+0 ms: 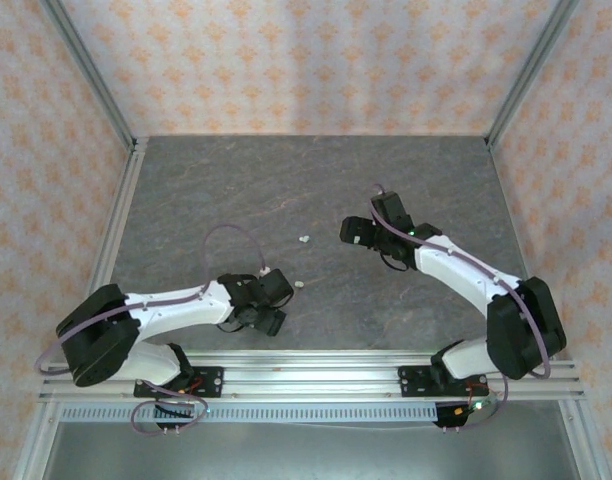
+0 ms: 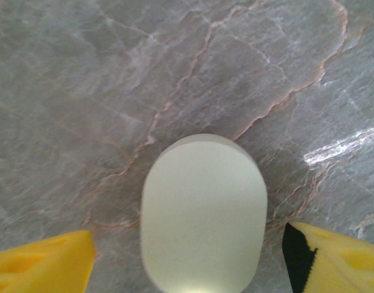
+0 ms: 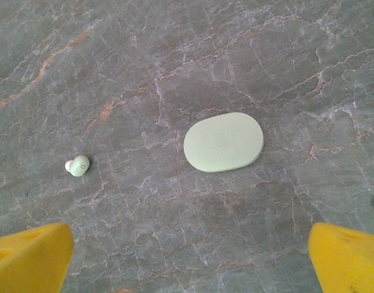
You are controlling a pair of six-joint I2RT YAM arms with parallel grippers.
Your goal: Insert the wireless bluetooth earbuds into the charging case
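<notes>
Left gripper spread open, straddling a case without contact. Right gripper spread open above second case; earbud lies well apart.

A pale-mint oval charging case lies flat on the grey, pink-veined marble table, its lid side up and seemingly closed, though its near end is cut off by the frame. The left gripper straddles it with jaws spread wide. Its yellow fingers stand apart from the case on either side, one with a black inner face.
</notes>
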